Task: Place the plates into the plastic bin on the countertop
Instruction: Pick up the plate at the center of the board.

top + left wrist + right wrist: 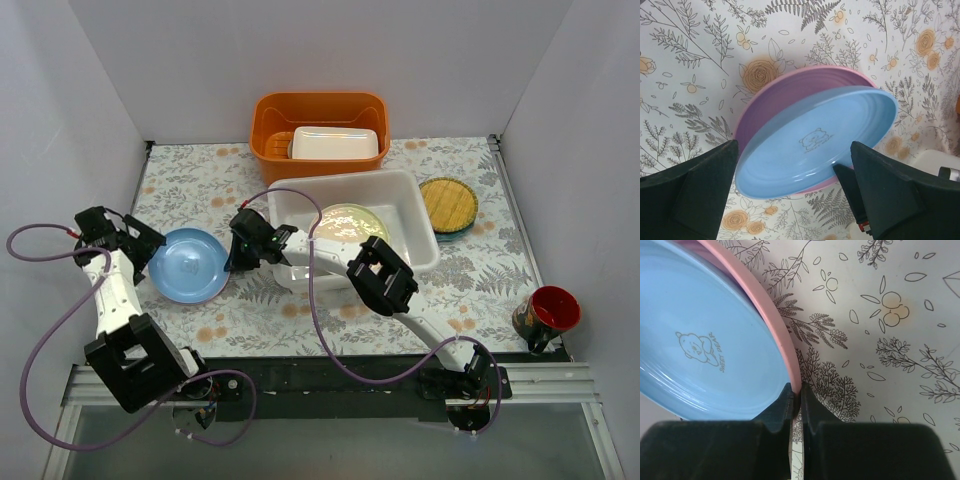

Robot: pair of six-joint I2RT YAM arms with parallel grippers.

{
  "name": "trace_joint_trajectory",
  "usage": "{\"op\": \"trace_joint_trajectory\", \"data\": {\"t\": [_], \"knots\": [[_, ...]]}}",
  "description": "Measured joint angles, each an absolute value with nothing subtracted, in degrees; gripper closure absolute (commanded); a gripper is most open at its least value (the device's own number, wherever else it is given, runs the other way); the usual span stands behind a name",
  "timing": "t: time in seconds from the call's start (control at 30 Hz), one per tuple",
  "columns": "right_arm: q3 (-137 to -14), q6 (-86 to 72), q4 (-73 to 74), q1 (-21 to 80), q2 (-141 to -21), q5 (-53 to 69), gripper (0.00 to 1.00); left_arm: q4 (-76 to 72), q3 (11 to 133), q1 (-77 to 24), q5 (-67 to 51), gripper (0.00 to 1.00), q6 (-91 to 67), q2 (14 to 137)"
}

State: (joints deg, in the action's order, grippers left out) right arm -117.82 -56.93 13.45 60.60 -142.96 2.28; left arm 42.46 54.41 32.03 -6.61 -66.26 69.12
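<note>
A light blue plate (188, 265) lies on a pink plate (790, 90) on the countertop (386, 325), left of the plastic bin (410, 205). In the left wrist view the blue plate (815, 140) sits askew on the pink one. My right gripper (240, 250) is shut on the pink plate's rim (785, 347) at the stack's right edge, the blue plate (695, 345) beside its fingers. My left gripper (140, 245) is open at the stack's left edge, its jaws wide above the plates (792, 200). A cream plate (350, 222) lies in the bin. A yellow woven plate (448, 202) rests on a teal one right of the bin.
An orange tub (268, 130) holding a small white box (335, 143) stands behind the bin. A red mug (550, 310) stands at the front right. My right arm (380, 275) stretches across the bin's front. White walls close in the sides and back.
</note>
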Motion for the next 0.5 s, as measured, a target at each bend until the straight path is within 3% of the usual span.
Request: {"op": "trace_joint_trajectory", "data": {"t": [0.5], "knots": [[-117.5, -56.5, 13.2, 59.2, -143.0, 4.9, 0.99, 33.3, 51.1, 30.9, -10.5, 0.11, -65.1, 71.9]]}}
